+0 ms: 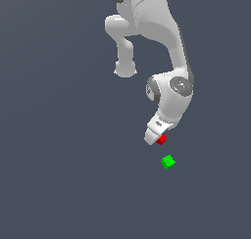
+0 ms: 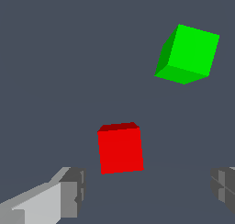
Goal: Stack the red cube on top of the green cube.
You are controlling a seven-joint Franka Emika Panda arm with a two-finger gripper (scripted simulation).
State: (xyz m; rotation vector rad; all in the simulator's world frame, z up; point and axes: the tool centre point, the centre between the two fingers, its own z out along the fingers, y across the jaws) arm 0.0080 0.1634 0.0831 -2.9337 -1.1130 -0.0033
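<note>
red cube (image 1: 162, 139) near green cube (image 1: 168, 161)

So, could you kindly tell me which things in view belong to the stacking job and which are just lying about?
Belongs to the job:
- small bright-red cube
- small bright-green cube
- white gripper, jaws open

Just lying about:
- nothing else visible

We're in a bare sim scene: flat grey floor (image 1: 54, 174), flat-shaded white arm (image 1: 169, 52), no room features visible.

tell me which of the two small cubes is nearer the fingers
The small bright-red cube, lying just ahead of and below the open fingers; the small bright-green cube sits apart, farther off.
</note>
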